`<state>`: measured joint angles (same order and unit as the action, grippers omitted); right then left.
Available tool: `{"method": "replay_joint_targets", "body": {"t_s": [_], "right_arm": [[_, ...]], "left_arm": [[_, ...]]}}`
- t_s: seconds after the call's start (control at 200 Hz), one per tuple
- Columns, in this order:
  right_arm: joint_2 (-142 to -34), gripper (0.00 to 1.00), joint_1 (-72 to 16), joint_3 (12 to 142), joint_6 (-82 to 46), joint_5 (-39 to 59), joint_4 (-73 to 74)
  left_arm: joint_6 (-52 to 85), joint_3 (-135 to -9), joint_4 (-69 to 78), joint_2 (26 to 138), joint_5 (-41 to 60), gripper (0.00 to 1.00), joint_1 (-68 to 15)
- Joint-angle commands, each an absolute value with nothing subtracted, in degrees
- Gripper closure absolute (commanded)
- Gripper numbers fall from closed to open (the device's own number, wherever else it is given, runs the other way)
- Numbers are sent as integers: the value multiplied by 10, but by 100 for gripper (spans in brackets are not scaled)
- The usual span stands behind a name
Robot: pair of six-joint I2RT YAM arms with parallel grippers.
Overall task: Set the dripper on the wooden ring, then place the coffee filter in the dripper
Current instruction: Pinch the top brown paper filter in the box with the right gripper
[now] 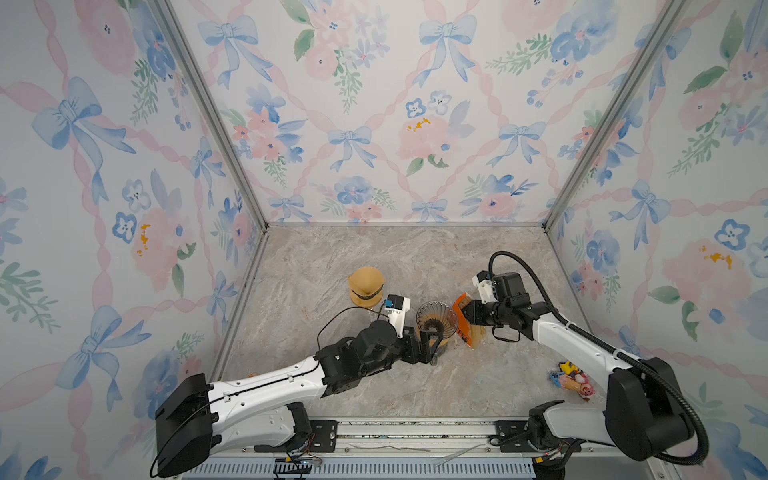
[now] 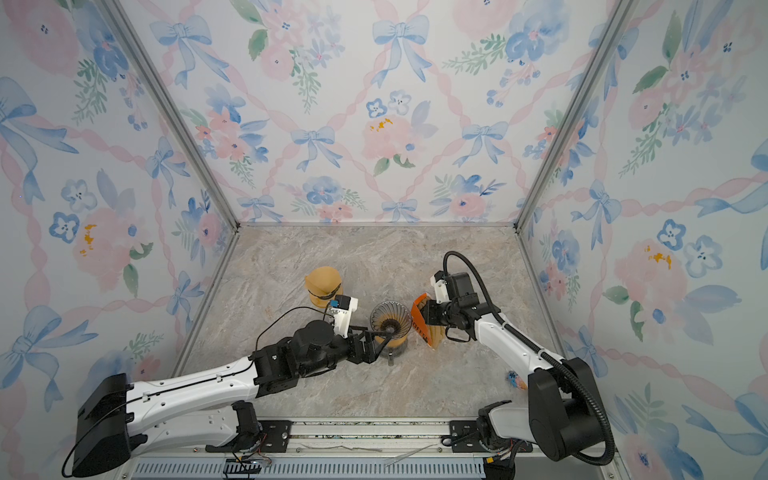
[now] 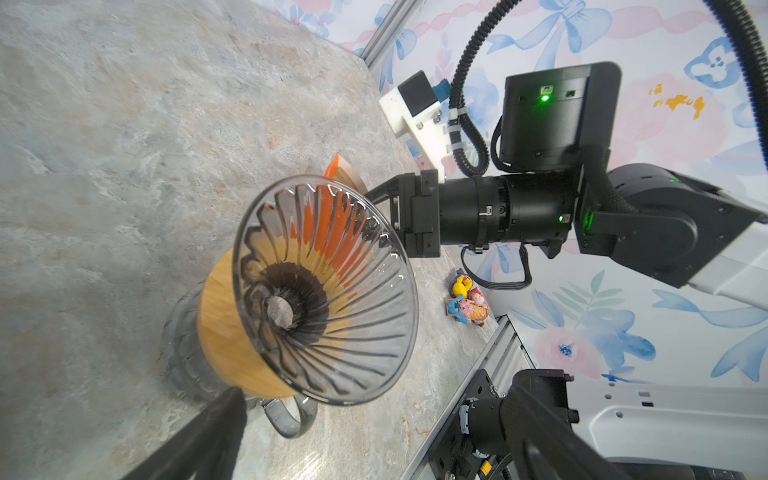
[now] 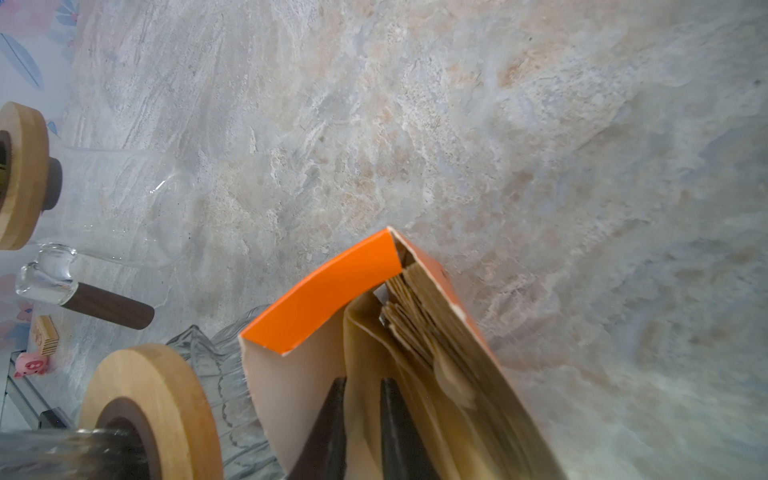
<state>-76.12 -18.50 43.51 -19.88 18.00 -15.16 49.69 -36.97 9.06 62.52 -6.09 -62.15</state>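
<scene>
Right gripper (image 4: 361, 419), nearly closed, straddles a coffee filter (image 4: 362, 353) — a detail only its wrist view shows

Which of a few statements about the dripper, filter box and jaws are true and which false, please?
The glass dripper is empty. True.
The orange filter box stands left of the dripper. False: it stands right of it.
The jaws of the right gripper pinch a brown coffee filter inside the box. False: they are still apart around it.
The jaws of the left gripper are shut. False: they are wide open beside the dripper.
The toys lie at the back left. False: front right.
</scene>
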Motion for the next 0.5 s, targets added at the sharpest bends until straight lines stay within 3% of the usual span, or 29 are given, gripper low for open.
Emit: {"method": "replay_joint_targets", "body": {"t_s": [0.0, 0.16, 0.495], "right_arm": [[-773, 81, -191, 454, -187, 184, -148], [-783, 82, -191, 454, -186, 187, -142], [-751, 96, -194, 438, -184, 174, -150]], "left_arm": [[489, -365, 87, 617, -65, 2, -622], [489, -367, 87, 622, -61, 2, -621], [490, -366, 88, 621, -59, 2, -621]]}}
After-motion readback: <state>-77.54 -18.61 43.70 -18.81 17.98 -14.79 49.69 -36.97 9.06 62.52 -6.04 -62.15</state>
